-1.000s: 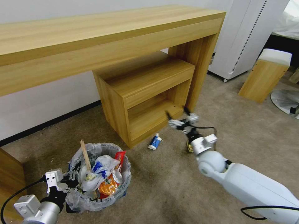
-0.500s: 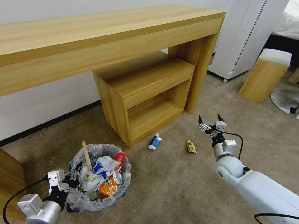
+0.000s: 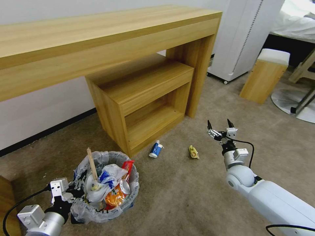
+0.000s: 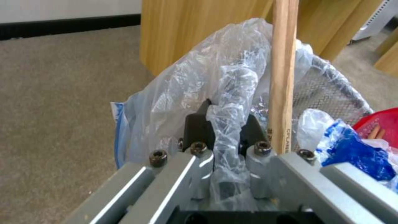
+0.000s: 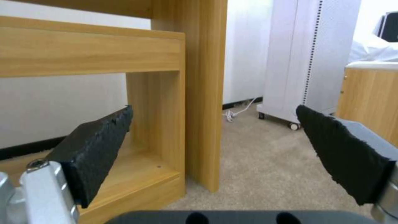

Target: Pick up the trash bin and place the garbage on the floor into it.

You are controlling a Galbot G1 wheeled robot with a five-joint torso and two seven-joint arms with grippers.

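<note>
Head view: bin (image 3: pixel 105 186) low on the left, on the carpet (image 3: pixel 183 196), full of litter, with the stick (image 3: pixel 91 163) standing up from it. Left gripper (image 3: pixel 77 188) at the near rim, closed on the bag and rim. Right gripper (image 3: pixel 219 128) raised over the carpet, jaws spread, nothing between them. Two pieces left on the carpet: bottle (image 3: pixel 155 149) just before the shelf (image 3: pixel 144 108), wrapper (image 3: pixel 193 152) between the bottle and the right gripper.

Left wrist view: fingers (image 4: pixel 199 124) pinched on a fold of bag (image 4: pixel 232 90) over the mesh rim. Better to keep this grip firm and the bin level, since the stick (image 4: pixel 283 62) could tip out.

Right wrist view: pads (image 5: pixel 99 149) wide apart, pointing at the desk leg (image 5: pixel 205 93), not down. Probably best to tilt down first, take the nearer wrapper, and press low into the carpet, since it lies flat.
</note>
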